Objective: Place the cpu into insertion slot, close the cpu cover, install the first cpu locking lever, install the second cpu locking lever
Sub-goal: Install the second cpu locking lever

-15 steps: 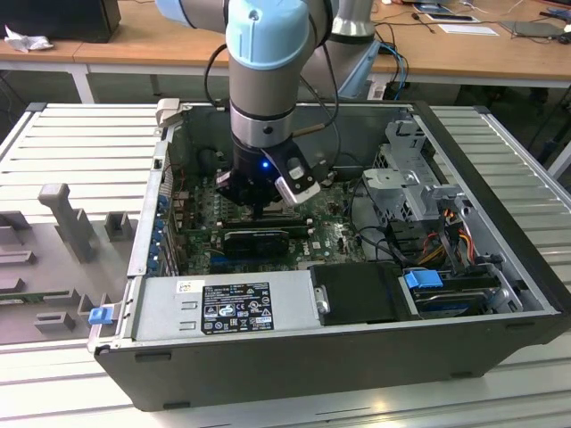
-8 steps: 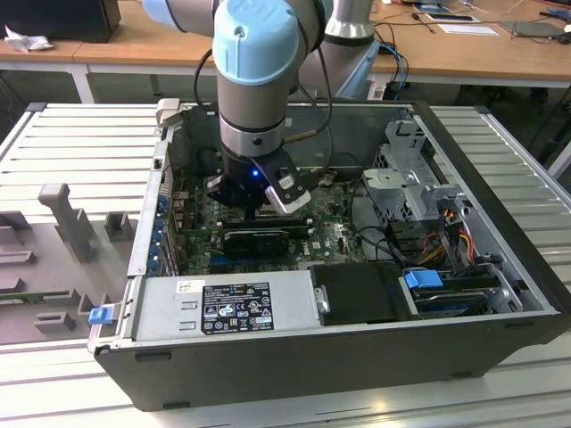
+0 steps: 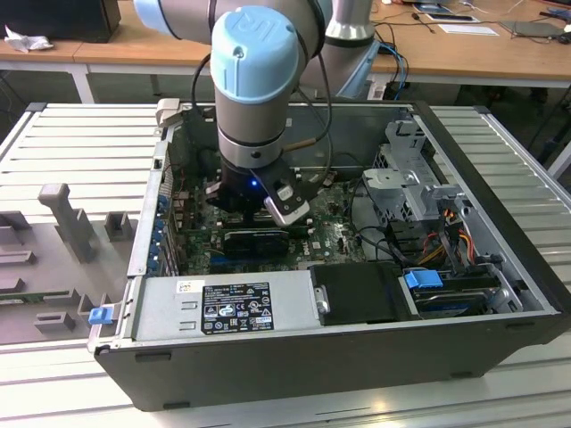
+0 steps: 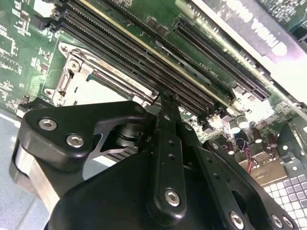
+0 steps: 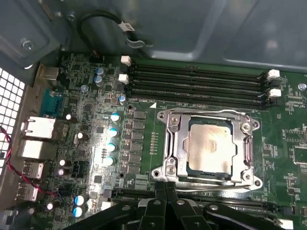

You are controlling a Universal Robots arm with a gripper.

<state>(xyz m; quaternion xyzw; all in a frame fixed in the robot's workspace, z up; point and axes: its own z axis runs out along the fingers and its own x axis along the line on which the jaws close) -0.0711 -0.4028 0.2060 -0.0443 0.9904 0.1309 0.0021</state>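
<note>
Reaching down into the open computer case (image 3: 357, 352), the arm (image 3: 254, 80) holds its claw (image 3: 268, 209) low over the green board (image 3: 335, 236). In the first wrist view the claw (image 5: 165, 191) has its two black fingers (image 5: 158, 189) pressed together with no gap showing between them, and nothing is gripped. Their tips sit right at the near edge of the socket, against the thin lever (image 5: 206, 178) that runs along that edge.

The cpu (image 5: 208, 145) lies flat in the insertion slot (image 5: 189, 165), its pale metal top facing up. The cpu cover (image 5: 175, 143) is down around it, so the chip shows through the square window. The whole socket lies just beyond the fingertips, between them and the four black memory slots (image 5: 196, 84).

In the second wrist view the claw (image 4: 167, 98) appears from behind, the fingertips (image 4: 168, 103) meeting near the socket frame (image 4: 79, 76) and beside the long memory slots (image 4: 134, 57). The case rests on a ribbed grey tabletop (image 3: 80, 152).
</note>
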